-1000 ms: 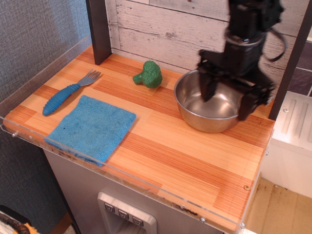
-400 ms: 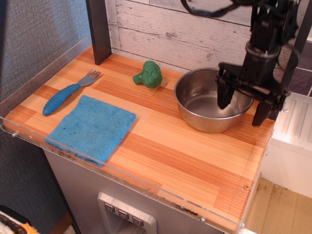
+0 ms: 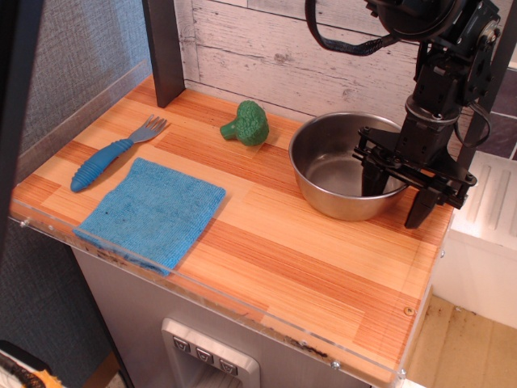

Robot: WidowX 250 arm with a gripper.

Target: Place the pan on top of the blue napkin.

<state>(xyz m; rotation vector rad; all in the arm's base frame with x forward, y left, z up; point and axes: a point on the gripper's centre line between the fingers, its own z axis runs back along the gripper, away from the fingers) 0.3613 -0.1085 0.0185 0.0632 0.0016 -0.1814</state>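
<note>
Nearest the front edge of the wooden counter (image 3: 323,275), the blue napkin (image 3: 153,212) lies flat at left, empty. Behind it rest a blue-handled fork (image 3: 109,156) and a green broccoli (image 3: 246,123). Farther right, the pan (image 3: 343,174) sits on bare wood, the gripper (image 3: 397,194) straddling its right rim, jaws spread open.

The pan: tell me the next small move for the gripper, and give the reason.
Probably close the fingers. The gripper is open and straddles the right rim of the pan, one finger inside the bowl and the other outside it, so shutting should pinch the wall. The pan still sits on the wooden counter, well apart from the blue napkin, so a firm hold comes before any lift.
</note>
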